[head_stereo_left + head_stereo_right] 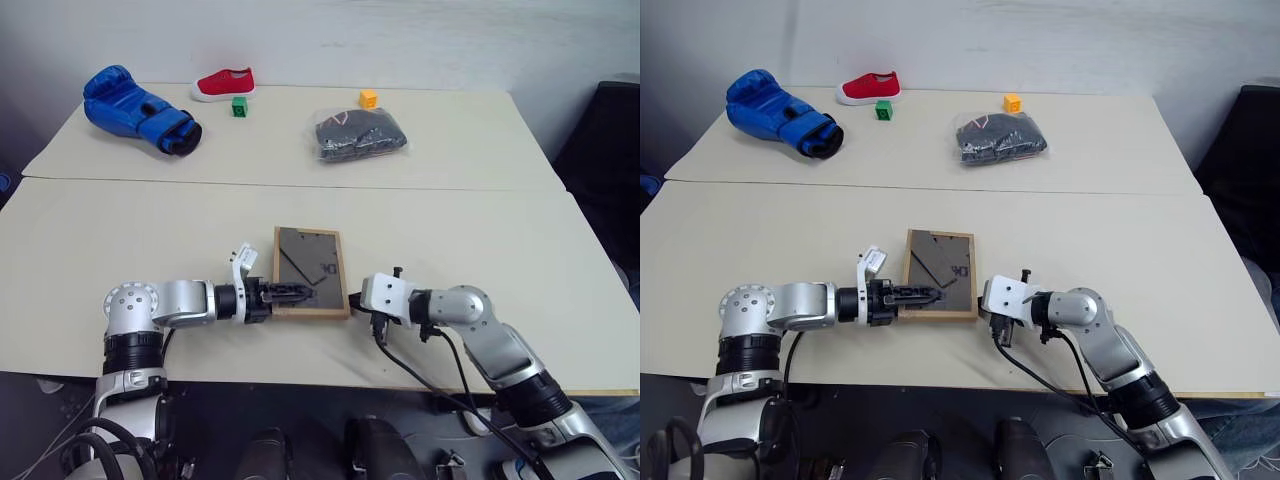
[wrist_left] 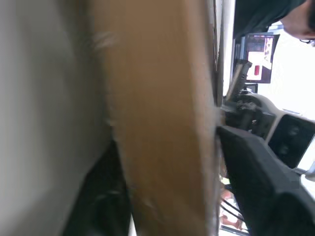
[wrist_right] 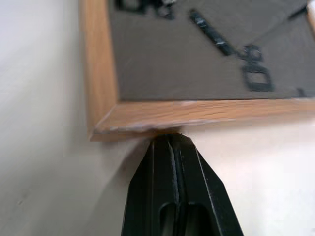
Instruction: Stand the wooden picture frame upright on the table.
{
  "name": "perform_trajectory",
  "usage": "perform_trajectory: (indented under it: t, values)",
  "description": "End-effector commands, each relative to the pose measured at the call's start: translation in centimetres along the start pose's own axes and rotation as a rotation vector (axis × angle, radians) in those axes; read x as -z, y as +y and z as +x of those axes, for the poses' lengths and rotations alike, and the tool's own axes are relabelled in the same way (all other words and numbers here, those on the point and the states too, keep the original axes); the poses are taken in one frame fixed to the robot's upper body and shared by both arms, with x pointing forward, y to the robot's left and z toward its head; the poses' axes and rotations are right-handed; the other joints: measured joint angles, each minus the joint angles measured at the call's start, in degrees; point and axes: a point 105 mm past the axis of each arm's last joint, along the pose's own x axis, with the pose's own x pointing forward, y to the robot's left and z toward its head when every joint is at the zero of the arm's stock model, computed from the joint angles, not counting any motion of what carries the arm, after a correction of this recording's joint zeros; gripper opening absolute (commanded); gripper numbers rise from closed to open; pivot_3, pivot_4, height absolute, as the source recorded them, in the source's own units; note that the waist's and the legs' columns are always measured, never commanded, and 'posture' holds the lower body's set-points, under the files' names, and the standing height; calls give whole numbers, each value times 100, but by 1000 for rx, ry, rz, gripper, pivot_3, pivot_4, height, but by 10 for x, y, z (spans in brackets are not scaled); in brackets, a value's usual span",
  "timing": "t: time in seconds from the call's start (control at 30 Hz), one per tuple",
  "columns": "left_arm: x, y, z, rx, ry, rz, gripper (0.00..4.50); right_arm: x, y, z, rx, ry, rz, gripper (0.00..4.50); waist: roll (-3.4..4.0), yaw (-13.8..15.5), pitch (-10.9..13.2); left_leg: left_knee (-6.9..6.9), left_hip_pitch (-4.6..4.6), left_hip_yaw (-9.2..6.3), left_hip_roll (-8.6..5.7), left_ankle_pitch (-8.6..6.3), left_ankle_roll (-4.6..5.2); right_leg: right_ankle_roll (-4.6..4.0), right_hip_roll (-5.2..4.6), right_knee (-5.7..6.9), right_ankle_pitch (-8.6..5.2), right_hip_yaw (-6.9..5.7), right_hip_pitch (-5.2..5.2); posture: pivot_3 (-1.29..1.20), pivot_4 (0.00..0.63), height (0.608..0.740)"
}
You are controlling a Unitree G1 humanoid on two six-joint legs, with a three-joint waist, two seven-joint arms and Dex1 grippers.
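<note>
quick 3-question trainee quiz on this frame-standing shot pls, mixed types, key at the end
1. True or false: the wooden picture frame lies flat on the table, back panel up.
2. Which claw's fingers straddle the frame's edge? A) left claw B) right claw
3. Fill in: the right claw is shut, its tip at the frame's ____.

Key: 1 false; 2 A; 3 corner.
</note>
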Motion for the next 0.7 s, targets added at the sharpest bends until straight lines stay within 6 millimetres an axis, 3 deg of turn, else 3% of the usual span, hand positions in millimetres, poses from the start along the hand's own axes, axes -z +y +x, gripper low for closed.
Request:
perform_trajectory:
  t: [0.03, 0.1, 0.17, 0.27, 0.33, 0.47, 0.63, 0.7]
  values:
    - [-1, 5, -7, -1, -41, -17, 1267, 8, 6, -23, -31, -5, 13, 0, 0, 29, 0, 1, 0, 1, 0, 0, 0, 0, 0, -3, 0, 0, 1, 0, 150, 740]
    - [-5, 1, -10, 22, -81, 0, 1236, 11, 3, -35, -17, -17, 19, 0, 0, 37, 0, 0, 0, 4, 0, -1, -1, 0, 3, -8, 0, 1, 2, 0, 150, 740]
    - [-6, -15, -16, 43, -110, 153, 1236, 6, -8, -52, 34, -95, 112, 0, -3, 20, 2, 0, -1, 5, 1, 0, -1, 0, 5, -8, 0, 1, 1, 0, 150, 740]
    - [-6, -28, -22, 48, -156, 471, 1236, -22, -22, -71, 37, -273, 243, 534, 1, -73, 9, -4, -1, 11, 7, 2, -11, -1, 15, -3, 0, 7, -4, 0, 150, 740]
    - [0, -27, -23, 54, -126, 648, 1236, -42, -29, -77, 19, -371, 293, 1178, 13, -118, 14, -12, 5, 16, 7, 7, -20, -5, 16, -1, -3, 9, -3, 0, 150, 740]
    - [2, -19, -19, 67, -96, 748, 1236, -87, -35, -65, -95, -501, 253, 2545, 22, -95, 14, -28, 16, 21, 11, 10, -24, -13, 21, -2, -7, 16, -3, 0, 150, 740]
    - [8, -19, -14, 101, -44, 810, 1236, -121, -44, -42, -132, -578, 171, 4238, 21, -67, 14, -37, -4, 6, 11, 5, -8, -13, 10, -21, -7, 8, -11, 0, 150, 740]
    - [9, -19, -14, 109, -39, 812, 1236, -128, -47, -34, -137, -588, 156, 4483, 22, -89, 14, -34, -14, 6, 10, 0, 4, -8, 5, -29, -4, 8, -16, 0, 150, 740]
